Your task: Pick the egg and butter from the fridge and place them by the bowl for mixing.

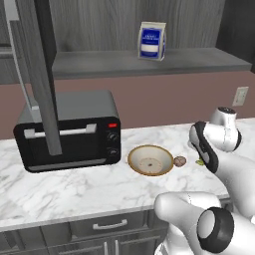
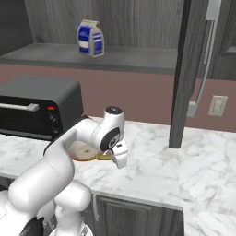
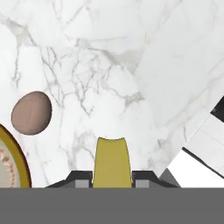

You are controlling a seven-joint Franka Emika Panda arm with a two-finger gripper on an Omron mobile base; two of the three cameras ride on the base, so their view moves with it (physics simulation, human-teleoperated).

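On the marble counter (image 1: pixel 74 184), in the left base view, the egg (image 1: pixel 180 161) is seen lying just beside the bowl (image 1: pixel 150 160). In the right base view, the gripper (image 2: pixel 120 159) is held low near the bowl (image 2: pixel 83 151). In the hand view, the butter (image 3: pixel 112 162) is clamped between the fingers, above bare counter near the egg (image 3: pixel 31 112). Placing the butter is judged to be in hand; lowering and release are called for next.
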